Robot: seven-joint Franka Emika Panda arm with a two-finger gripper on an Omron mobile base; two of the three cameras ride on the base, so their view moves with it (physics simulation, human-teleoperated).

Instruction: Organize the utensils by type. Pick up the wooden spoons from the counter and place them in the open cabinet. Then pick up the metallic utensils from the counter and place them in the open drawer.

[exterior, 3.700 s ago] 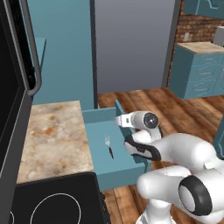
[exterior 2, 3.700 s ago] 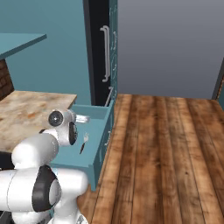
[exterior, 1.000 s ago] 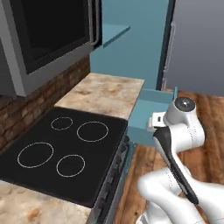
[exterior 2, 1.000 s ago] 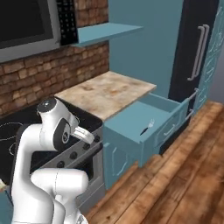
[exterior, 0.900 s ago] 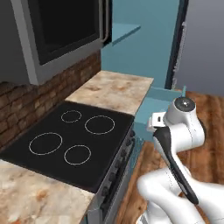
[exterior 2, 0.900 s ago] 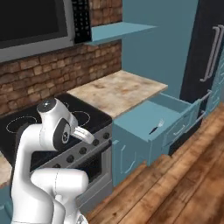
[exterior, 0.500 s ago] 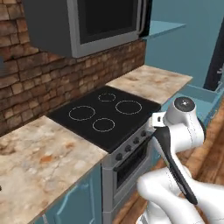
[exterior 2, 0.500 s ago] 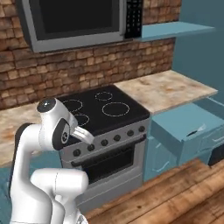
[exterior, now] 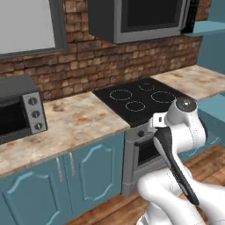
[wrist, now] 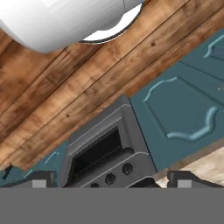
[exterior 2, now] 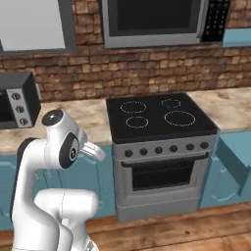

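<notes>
**Facing the stove, jaws wide, nothing held**

My two-finger gripper (wrist: 111,178) is fully open and empty; fingertips (wrist: 41,177) sit at 6 o'clock in the hand view, aimed at the grey oven front with its row of black knobs (wrist: 107,159) and the plank wood floor (wrist: 65,87).

Beige marbled stone counter (exterior: 74,121) runs either side of the black four-ring cooktop (exterior: 140,99); no utensils on the visible parts of it.

Open teal-blue box drawer (exterior 2: 235,162) at 3 o'clock in the right base view; its contents are hidden.

Grey toaster oven (exterior: 17,110) at 9 o'clock on the counter. Dark-fronted microwave (exterior 2: 157,22) at 12, on the brick wall.
</notes>
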